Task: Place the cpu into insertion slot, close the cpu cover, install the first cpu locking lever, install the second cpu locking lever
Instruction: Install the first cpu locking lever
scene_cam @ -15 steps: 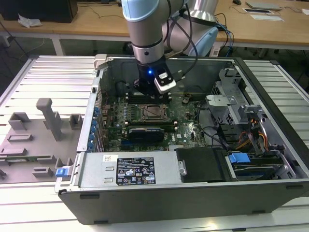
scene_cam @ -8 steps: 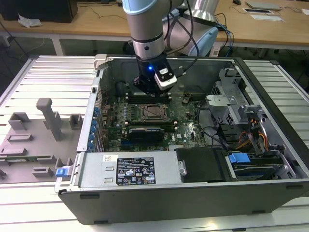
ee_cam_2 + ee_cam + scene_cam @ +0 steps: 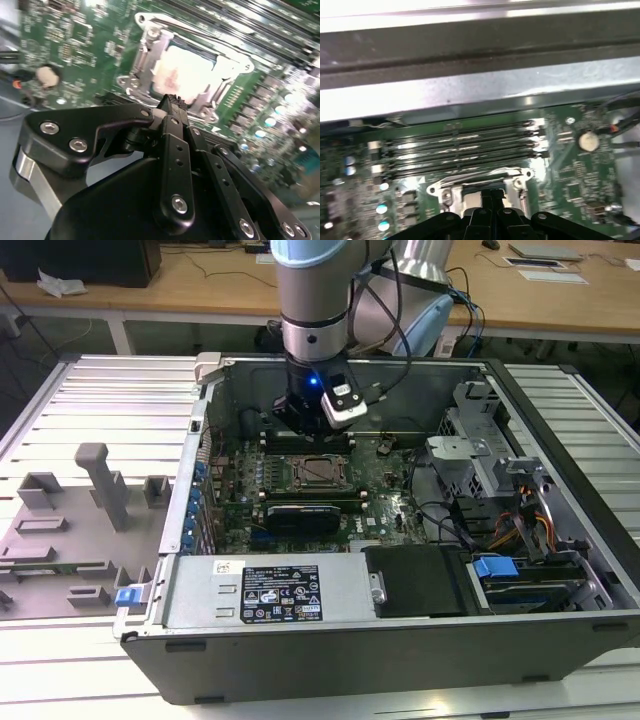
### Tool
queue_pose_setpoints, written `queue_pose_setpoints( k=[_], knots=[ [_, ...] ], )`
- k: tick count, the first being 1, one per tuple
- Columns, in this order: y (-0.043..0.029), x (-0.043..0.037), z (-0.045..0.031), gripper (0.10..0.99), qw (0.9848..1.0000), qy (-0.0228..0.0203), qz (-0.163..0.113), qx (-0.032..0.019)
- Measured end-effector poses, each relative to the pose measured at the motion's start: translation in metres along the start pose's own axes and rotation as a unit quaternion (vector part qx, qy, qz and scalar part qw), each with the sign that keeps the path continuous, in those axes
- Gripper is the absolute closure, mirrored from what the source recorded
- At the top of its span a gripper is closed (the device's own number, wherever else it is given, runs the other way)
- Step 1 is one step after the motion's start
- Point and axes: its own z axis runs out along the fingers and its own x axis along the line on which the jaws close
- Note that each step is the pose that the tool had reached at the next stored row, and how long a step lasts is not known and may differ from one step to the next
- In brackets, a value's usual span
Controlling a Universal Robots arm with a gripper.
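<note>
Inside the open computer case (image 3: pixel 400 650), on the green motherboard (image 3: pixel 390 485), the insertion slot (image 3: pixel 297 473) lies between the memory slots (image 3: pixel 460 145) and the long black expansion card (image 3: pixel 300 515). It holds the cpu (image 3: pixel 187 75), silver top showing through the cpu cover (image 3: pixel 144 57), which looks folded down. Just over the slot's memory-side edge hangs the gripper (image 3: pixel 172 100), fingers pressed together, empty; contact unclear.

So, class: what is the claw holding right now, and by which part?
Nothing. The claw is shut empty, its tips together, close to the cpu seated on the board.
</note>
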Motion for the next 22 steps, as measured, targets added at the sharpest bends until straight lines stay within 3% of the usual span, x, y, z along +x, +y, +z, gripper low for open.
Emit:
queue_pose_setpoints(
  k=[2, 4, 8, 12, 17, 22],
  knots=[
    [0.0002, -0.0022, 0.0003, 0.98, 0.9999, 0.0157, 0.001, 0.0034],
    [-0.0008, -0.0036, 0.0004, 0.98, 0.9997, 0.025, 0.001, 0.0066],
    [-0.0059, -0.0044, 0.0002, 0.98, 0.9996, 0.0244, 0.001, 0.0124],
    [-0.0124, -0.0065, 0.0005, 0.98, 0.9996, 0.0243, 0.001, 0.0125],
    [-0.0131, -0.012, 0.0016, 0.98, 0.9996, 0.0246, -0.008, 0.0135],
    [-0.0131, -0.0122, 0.0009, 0.98, 0.9988, 0.0239, -0.033, 0.0274]
  ],
)
